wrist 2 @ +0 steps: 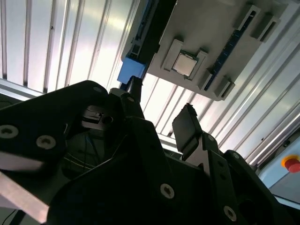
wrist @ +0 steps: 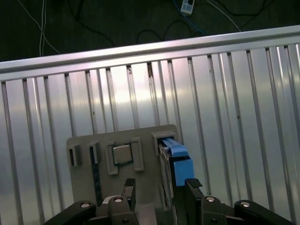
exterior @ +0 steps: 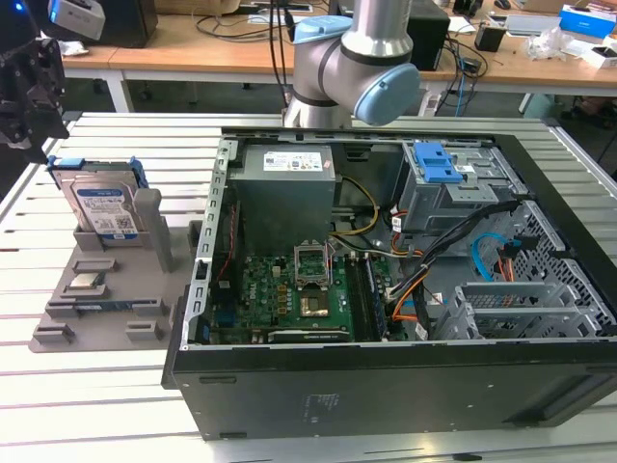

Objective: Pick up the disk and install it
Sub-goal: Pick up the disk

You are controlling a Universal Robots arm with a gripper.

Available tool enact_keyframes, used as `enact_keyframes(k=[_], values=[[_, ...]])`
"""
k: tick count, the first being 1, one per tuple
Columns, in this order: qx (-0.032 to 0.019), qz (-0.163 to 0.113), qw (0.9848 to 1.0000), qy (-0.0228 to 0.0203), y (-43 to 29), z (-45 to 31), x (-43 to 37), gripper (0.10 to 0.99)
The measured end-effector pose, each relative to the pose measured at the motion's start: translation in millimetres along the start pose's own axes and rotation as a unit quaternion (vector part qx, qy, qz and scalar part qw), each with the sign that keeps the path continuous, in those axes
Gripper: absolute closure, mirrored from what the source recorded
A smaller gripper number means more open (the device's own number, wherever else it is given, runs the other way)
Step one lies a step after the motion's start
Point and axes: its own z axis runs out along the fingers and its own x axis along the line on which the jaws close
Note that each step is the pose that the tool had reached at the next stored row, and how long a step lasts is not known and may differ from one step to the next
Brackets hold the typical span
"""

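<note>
A: Exterior view. Where was the disk logged?

B: The disk (exterior: 101, 207) was noted standing on edge in a slot of the grey holder (exterior: 106, 311). The holder sat on the slatted worktop (exterior: 116, 405), to the exterior view's left of the open computer case (exterior: 386, 381). Judged: it was kept upright so that its top edge and blue rails could be reached from above. The gripper (exterior: 29, 106) was recorded above the disk and a little toward the exterior view's left, apart from it.

A: Could the spread of the jaws be read there?

B: It could not be told from that view. In the second wrist view the fingers (wrist 2: 187, 129) were seen parted, with nothing between them. A blue rail of the disk and a small square chip (wrist 2: 183, 62), seated in the holder, were seen beyond them.

A: And the first wrist view?

B: The line-up was made plain here. The disk's blue-railed edge was seen just beyond the open jaws, nearer one fingertip than the other and untouched. The gripper was entered as wide open and empty. The case and the disk's label were supplied by the exterior view. The jaw gap and its aim over the disk were supplied by the wrist views.
</note>
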Motion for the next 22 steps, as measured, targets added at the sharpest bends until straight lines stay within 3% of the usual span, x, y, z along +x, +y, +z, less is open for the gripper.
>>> enact_keyframes(k=[16, 22], values=[[0.0, 0.0, 1.0, 0.0, -2.9, 17.0, -0.7, 0.545], [0.0, 0.0, 1.0, 0.0004, -4.4, 30.3, -0.9, 0.545]])
